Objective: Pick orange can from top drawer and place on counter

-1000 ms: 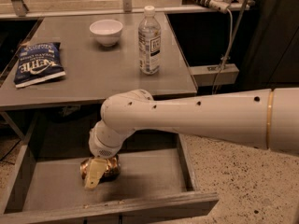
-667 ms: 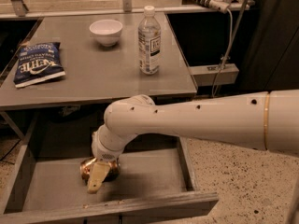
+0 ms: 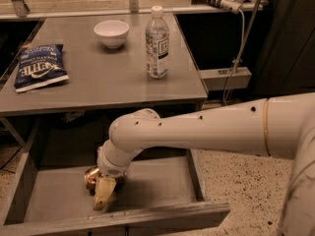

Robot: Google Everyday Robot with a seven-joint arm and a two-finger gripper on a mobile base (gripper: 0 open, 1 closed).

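Observation:
The orange can (image 3: 91,177), coppery and shiny, lies in the open top drawer (image 3: 162,181) at its front middle. My gripper (image 3: 104,191) hangs from the white arm (image 3: 197,132) and is down in the drawer, over the can's middle and partly covering it. The can looks low, at the drawer floor. The counter (image 3: 98,77) is the grey tabletop just behind and above the drawer.
On the counter stand a clear water bottle (image 3: 157,41), a white bowl (image 3: 111,32) and a blue chip bag (image 3: 39,67). The drawer's front wall (image 3: 123,220) is close in front of the gripper. A cable and power strip (image 3: 231,4) hang at the right.
The arm has shifted a little forward and lower in the drawer. The can shows more to the left of the gripper than before.

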